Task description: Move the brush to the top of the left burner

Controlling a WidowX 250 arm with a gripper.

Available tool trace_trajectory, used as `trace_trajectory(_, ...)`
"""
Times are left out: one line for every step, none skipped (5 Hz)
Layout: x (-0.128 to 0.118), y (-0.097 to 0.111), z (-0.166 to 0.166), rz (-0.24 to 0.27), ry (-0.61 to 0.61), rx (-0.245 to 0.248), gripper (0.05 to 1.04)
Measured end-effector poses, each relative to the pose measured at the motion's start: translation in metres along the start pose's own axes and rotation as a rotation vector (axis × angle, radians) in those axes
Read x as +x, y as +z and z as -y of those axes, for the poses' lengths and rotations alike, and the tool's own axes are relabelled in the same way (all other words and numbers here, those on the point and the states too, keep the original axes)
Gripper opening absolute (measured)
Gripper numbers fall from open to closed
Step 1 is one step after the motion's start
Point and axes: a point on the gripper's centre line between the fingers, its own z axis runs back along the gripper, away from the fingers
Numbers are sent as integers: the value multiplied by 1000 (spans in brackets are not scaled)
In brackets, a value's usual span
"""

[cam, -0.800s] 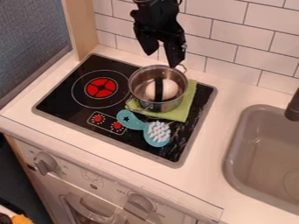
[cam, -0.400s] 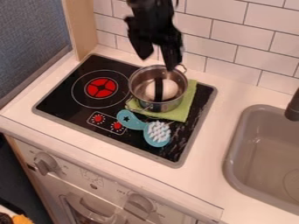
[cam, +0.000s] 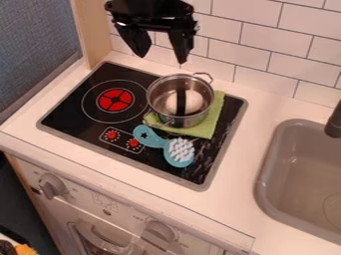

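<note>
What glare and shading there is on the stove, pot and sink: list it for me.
Camera view: pale streaks on the black cooktop right of the brush, glare or scuffs, I cannot tell which; camera view: bright highlights on the metal pot; camera view: soft shading inside the sink.

Teal brush [cam: 164, 145] | white bristles [cam: 180, 150] up | lying on stovetop [cam: 65, 112], front part

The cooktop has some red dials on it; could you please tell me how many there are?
2. One red dial is near the left end of the outlined panel; the other red dial is near its right end, by the brush handle.
</note>
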Motion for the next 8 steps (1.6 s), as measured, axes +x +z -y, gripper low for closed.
trace_trajectory(-20, -10, 13, -40, 191, 108, 1001)
trace_trajectory(-34, -22, 19, -52, 378, 133, 1001)
trace_trajectory(-50, -37, 22, -77, 530, 161, 1001)
trace_trajectory(-55, -51, 24, -88, 618, 225, 1001)
trace_trajectory(-65, -71, 24, -105, 670, 241, 1001)
trace_trajectory(-71, -83, 28, -56, 706, 258, 1001)
trace_trajectory(-75, -92, 26, -23, 739, 285, 1001)
trace_trajectory(-78, -97, 25, -14, 753, 308, 1001)
